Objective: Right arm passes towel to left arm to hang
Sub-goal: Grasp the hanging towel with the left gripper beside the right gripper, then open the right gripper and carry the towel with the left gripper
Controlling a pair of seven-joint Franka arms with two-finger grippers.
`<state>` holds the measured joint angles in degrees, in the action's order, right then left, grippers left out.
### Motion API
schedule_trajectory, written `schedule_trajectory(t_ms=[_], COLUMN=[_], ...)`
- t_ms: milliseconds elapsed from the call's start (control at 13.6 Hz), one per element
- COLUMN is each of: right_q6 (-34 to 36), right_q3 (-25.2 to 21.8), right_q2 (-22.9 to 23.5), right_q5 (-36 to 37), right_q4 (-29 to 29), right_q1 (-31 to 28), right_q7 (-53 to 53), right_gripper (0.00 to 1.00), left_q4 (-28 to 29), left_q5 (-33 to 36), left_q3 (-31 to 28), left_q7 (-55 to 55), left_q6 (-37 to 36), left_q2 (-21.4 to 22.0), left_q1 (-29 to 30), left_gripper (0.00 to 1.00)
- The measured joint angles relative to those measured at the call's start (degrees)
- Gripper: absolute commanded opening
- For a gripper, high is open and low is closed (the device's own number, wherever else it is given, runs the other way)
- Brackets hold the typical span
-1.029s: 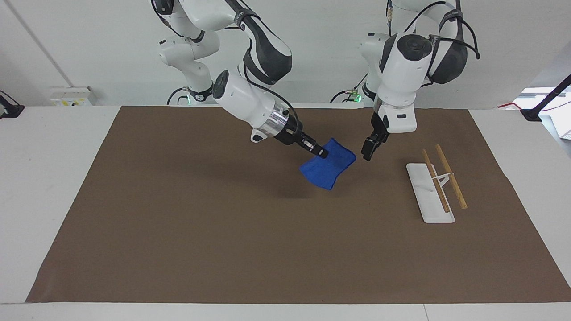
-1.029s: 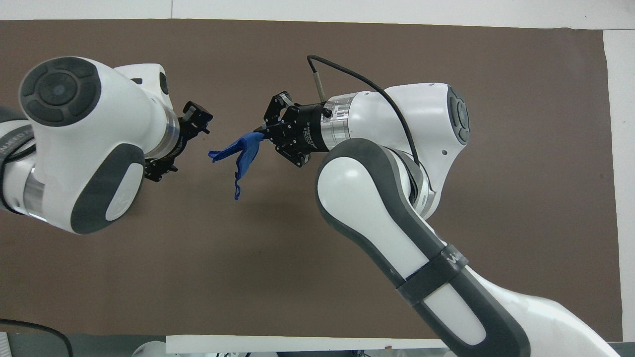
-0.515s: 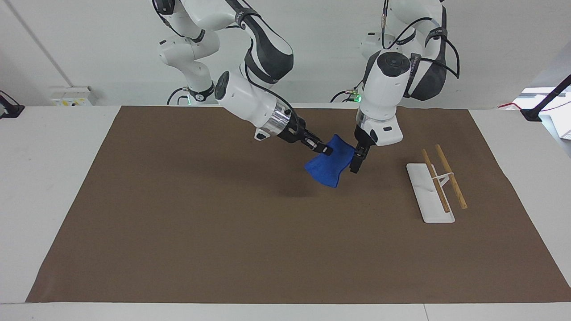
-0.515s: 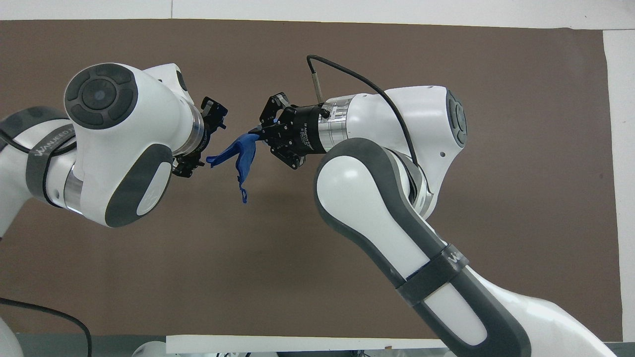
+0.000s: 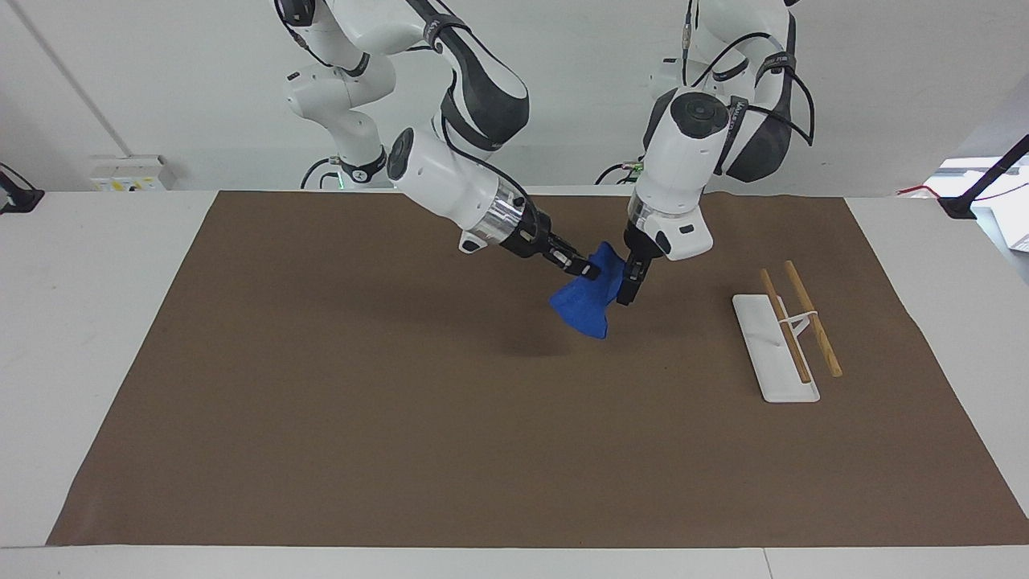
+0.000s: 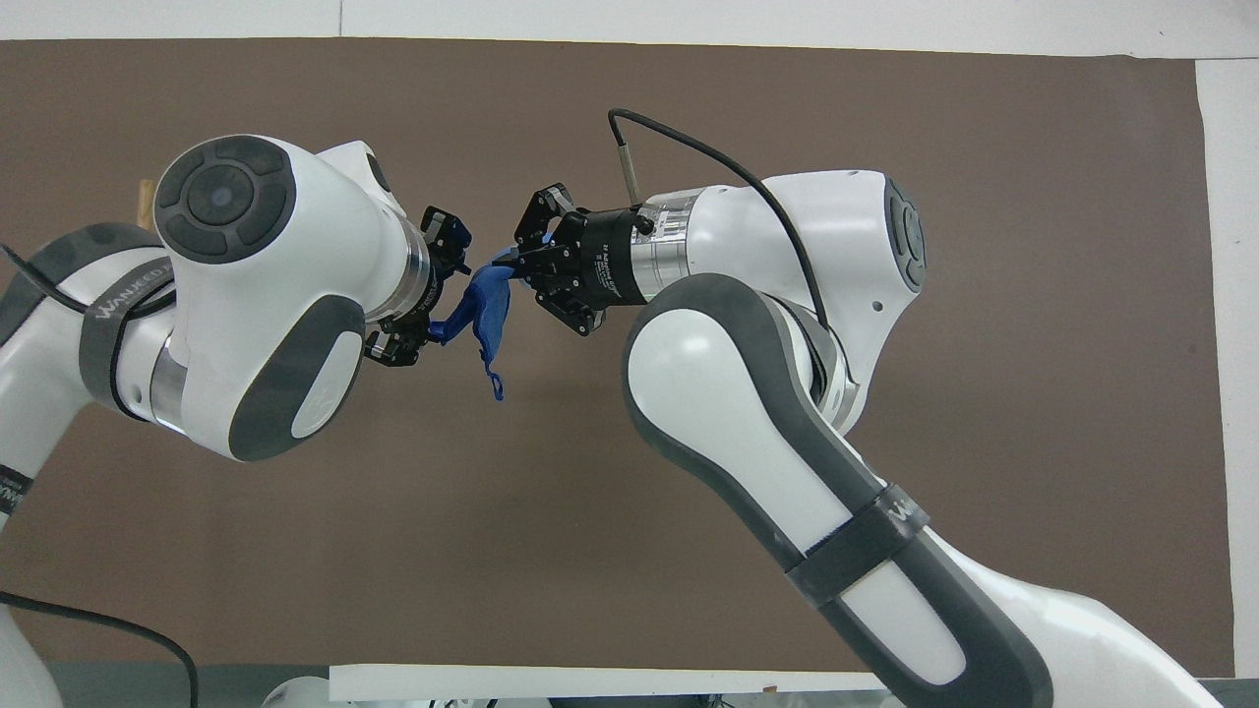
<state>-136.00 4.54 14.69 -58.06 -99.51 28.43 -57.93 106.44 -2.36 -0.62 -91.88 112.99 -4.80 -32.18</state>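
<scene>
Towel [image 5: 585, 305]: soft blue cloth, matt, creased where the right claw [image 5: 590, 273] pinches it. Right arm [image 5: 450, 181]: glossy white plastic shells with dark matt panels; a polished metal ring sits just above the claw. Left arm [image 5: 683, 173]: same glossy white plastic. Left claw [image 5: 625, 291]: black, matt. Mat [image 5: 402, 402] under both claws: brown, matt, paper-like, smooth. Table [image 5: 88, 281]: white, smooth. Rack [image 5: 773, 347], toward the left arm's end from the claws: white smooth base, two bare wooden rods [image 5: 812, 318].
</scene>
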Motion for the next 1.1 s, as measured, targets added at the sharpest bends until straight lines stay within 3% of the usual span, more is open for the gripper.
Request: schedule_trajectory(t_ms=[147,221,294,368,735,809,882,956,1029,1103], right_q6=[0.0,0.0,0.0,0.0,0.0,0.0,0.0,0.0,0.0,0.0], right_q3=[0.0,0.0,0.0,0.0,0.0,0.0,0.0,0.0,0.0,0.0], right_q2=[0.0,0.0,0.0,0.0,0.0,0.0,0.0,0.0,0.0,0.0], right_q5=[0.0,0.0,0.0,0.0,0.0,0.0,0.0,0.0,0.0,0.3], right_q4=[0.0,0.0,0.0,0.0,0.0,0.0,0.0,0.0,0.0,0.0], right_q1=[0.0,0.0,0.0,0.1,0.2,0.3,0.3,0.3,0.4,0.6], right_q7=[0.0,0.0,0.0,0.0,0.0,0.0,0.0,0.0,0.0,0.4], right_gripper=[0.01,0.01,0.01,0.01,0.02,0.07,0.35,0.85,1.00,1.00], left_q4=[0.0,0.0,0.0,0.0,-0.7,-1.4,-2.5,-4.2,-6.2,-8.1], left_q5=[-0.4,-0.5,-0.6,-0.7,-0.7,-0.7,-0.7,-0.7,-0.7,-0.7], left_q3=[0.0,-0.1,-0.1,-0.1,-0.5,-0.7,-1.0,-1.1,-1.1,-1.2], left_q7=[-2.7,-4.2,-5.4,-6.0,-6.1,-6.1,-6.1,-6.1,-5.7,-5.1], left_q6=[-1.7,-1.9,-2.0,-2.0,-2.0,-2.0,-2.0,-2.0,-2.0,-2.0], left_q2=[0.0,0.0,0.0,0.0,0.0,-0.1,-0.2,-0.6,-1.1,-1.5], left_q1=[-0.1,-0.1,-0.1,-0.1,0.2,0.3,0.5,1.0,1.4,1.7], left_gripper=[0.55,0.38,0.13,0.00,0.00,0.00,0.00,0.00,0.00,0.00])
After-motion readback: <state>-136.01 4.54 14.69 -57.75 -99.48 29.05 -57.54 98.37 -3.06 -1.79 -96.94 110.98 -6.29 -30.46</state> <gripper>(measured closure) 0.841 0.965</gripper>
